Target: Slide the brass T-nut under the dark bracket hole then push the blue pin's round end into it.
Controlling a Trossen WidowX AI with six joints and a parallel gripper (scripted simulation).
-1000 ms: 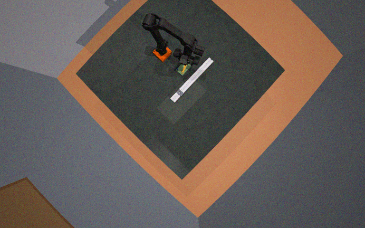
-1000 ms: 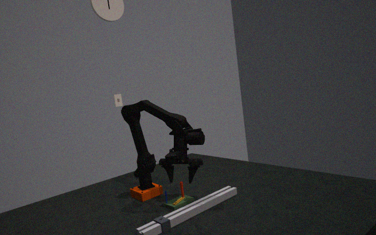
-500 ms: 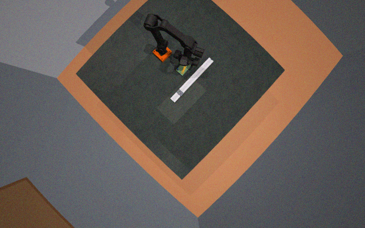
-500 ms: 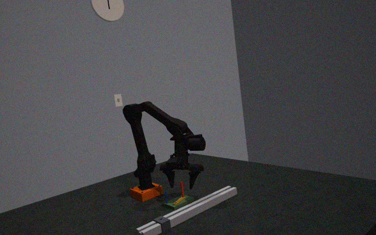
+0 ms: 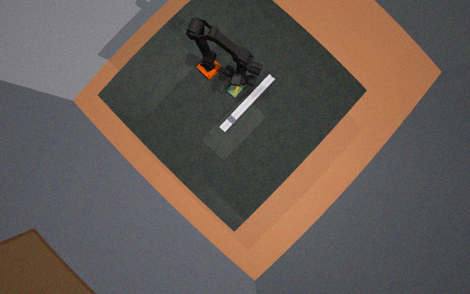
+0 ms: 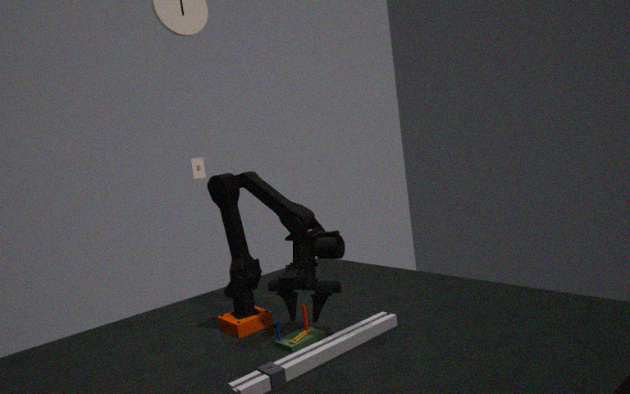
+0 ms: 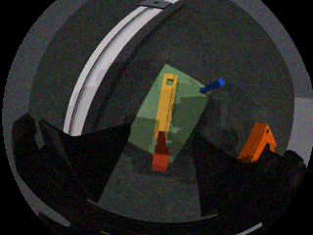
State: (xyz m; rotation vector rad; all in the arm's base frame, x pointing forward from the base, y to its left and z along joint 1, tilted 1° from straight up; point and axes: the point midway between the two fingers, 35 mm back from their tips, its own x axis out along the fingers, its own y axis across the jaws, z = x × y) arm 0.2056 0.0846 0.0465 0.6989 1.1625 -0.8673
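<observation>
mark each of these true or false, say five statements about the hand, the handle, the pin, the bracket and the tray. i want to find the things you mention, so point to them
1. The hand (image 6: 303,320) is clamped on the orange handle (image 6: 304,317) (image 7: 160,163). False: its fingers stand apart, with a gap on either side of the handle.
2. The blue pin (image 6: 278,331) (image 7: 213,85) stands up at the green tray (image 6: 284,345) (image 7: 188,117). True.
3. The dark bracket (image 5: 231,119) (image 6: 271,374) sits at the exact middle of the rail (image 5: 252,98) (image 6: 338,344) (image 7: 93,73). False: it is near one end.
4. The orange handle sticks up from the tray. True.
5. The green tray lies on top of the rail. False: it lies beside it.
</observation>
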